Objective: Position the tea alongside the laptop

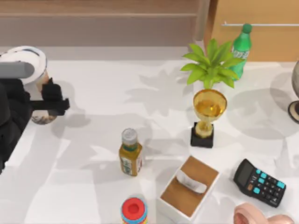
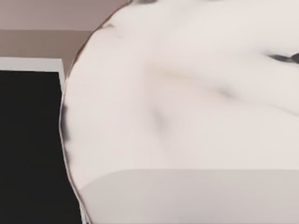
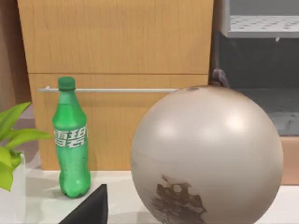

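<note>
Tea [image 1: 35,74] sits at the far left edge of the top view, a clear cup with a white lid and dark pearls showing low at its base, and the left gripper [image 1: 46,103] is clamped around its side, the black fingers [image 1: 52,91] closed on the cup wall. In the left wrist view the white lid [image 2: 187,93] looms very close, with a black surface at the frame's left that I judge to be the laptop [image 2: 28,149] screen, though little of it can be made out. By that reading the carry is mostly done: the cup is already near the laptop, and what remains is to set it down on the bench [image 1: 140,93] beside it and let go. Whether the cup's base already rests on the bench I cannot tell. The right arm is parked at the right side, facing a grey globe [image 3: 205,154] and a green bottle [image 3: 71,140]; its fingers' state cannot be told.
</note>
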